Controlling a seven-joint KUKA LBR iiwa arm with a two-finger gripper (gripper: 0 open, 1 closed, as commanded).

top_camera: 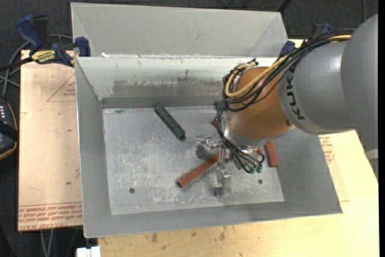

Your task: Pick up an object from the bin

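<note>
My gripper (214, 164) is down near the bin floor, right of the middle, and it is open. One finger stands at the far side and one at the near side of a red-brown bar (194, 174). This flat bar lies slanted on the floor, and its right end reaches in between the two fingers. I see a gap between each finger and the bar. A second short red piece (272, 154) lies to the right, partly hidden under the arm's orange cover.
A dark green bar (169, 121) lies slanted near the back wall, left of the gripper. The arm and its orange cover with cables hang over the bin's right part. The left edge of the floor is bare metal.
</note>
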